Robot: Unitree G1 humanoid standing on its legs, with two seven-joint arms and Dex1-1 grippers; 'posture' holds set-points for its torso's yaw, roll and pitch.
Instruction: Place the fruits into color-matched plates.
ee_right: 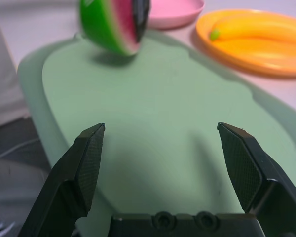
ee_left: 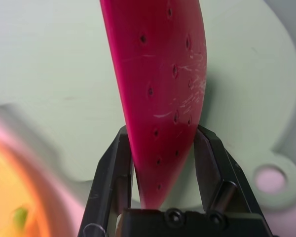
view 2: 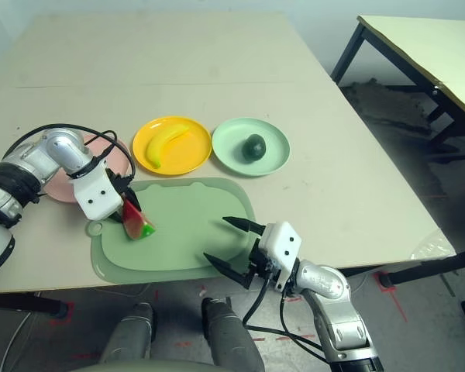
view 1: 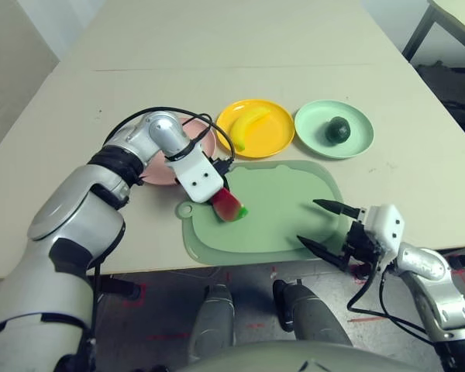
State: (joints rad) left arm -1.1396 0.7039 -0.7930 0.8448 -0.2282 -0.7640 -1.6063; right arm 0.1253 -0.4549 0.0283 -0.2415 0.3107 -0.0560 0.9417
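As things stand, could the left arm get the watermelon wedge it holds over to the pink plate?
Probably yes. The left gripper is shut on the watermelon wedge over the green mat, and the pink plate lies just beside that arm with nothing on its visible part.

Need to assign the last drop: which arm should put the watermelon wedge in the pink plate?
Left. Its gripper is already shut on the watermelon wedge over the green mat, right beside the pink plate. The right gripper is open at the mat's right side.

No readable text or labels, seemingly.
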